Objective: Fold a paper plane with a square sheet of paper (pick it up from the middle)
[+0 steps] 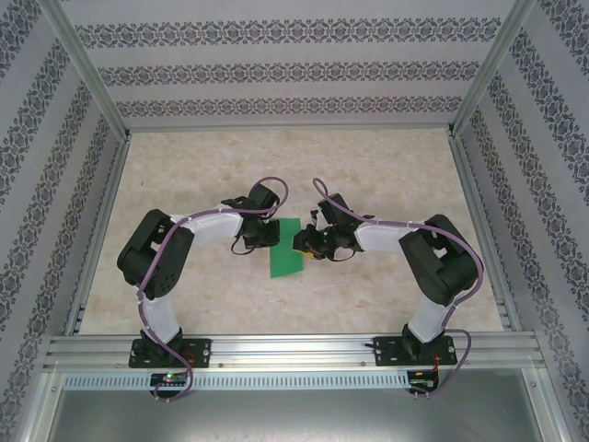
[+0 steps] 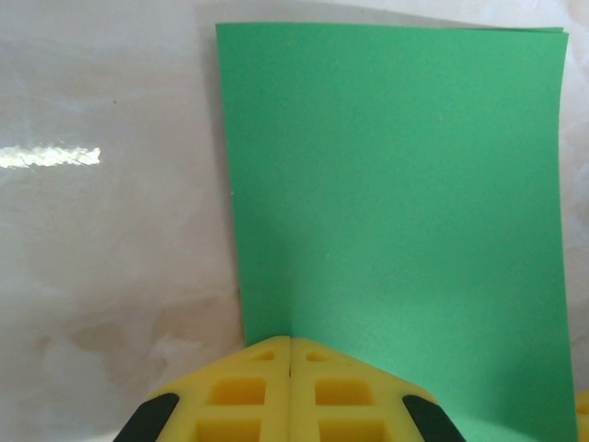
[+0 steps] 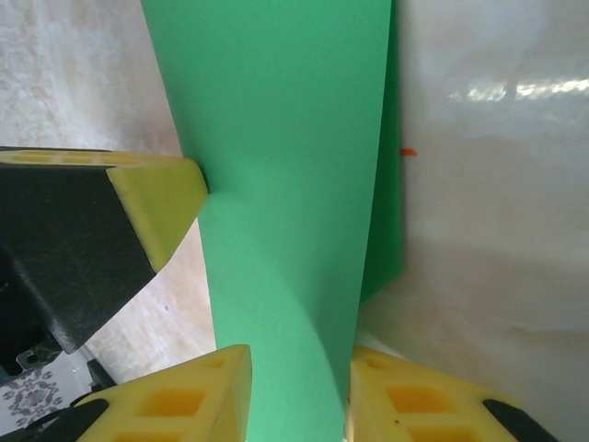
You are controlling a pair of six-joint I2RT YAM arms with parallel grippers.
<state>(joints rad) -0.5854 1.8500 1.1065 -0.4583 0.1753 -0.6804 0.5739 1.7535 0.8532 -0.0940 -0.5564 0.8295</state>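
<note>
From above, one green sheet of paper (image 1: 285,253) lies near the middle of the table (image 1: 368,175), with bare surface open all round it out to the metal rails and patterned walls. Two arms bend inward, so the left end effector (image 1: 265,232) sits at the sheet's left edge and the right end effector (image 1: 308,244) at its right edge. In the left wrist view the sheet (image 2: 396,203) lies flat as a rectangle, two layers showing at its far right corner. The left end effector (image 2: 290,343) has its yellow fingers pressed together at the sheet's near edge; whether paper is pinched between them I cannot tell. In the right wrist view the right end effector (image 3: 299,359) stands partly open, a curved band of the sheet (image 3: 285,138) rising between its fingers, while one left fingertip (image 3: 161,198) touches the sheet's edge.
</note>
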